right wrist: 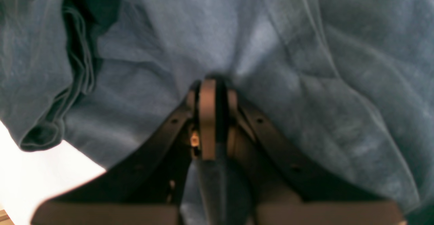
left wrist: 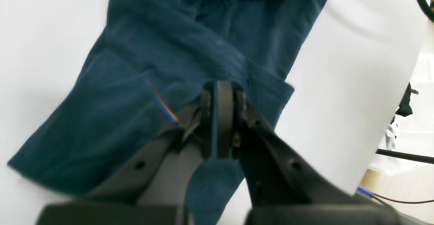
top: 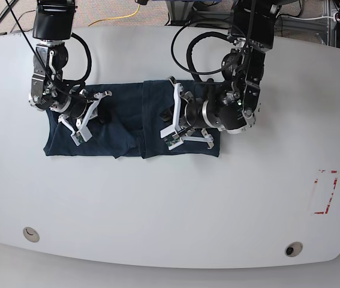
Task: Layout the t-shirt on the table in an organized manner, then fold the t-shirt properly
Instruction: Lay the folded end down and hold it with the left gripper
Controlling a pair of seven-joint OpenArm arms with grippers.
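Left gripper shut but empty, right (right wrist: 212, 116) clenched on folds of the t-shirt (top: 128, 123), already a narrow band across the bench (top: 170, 204), final folds seemingly remaining.

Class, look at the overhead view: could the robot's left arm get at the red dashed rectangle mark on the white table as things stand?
Probably yes: the way across the white table to the red dashed rectangle mark is bare, and the left pincer is shut but empty, above the dark navy-teal cotton t-shirt.
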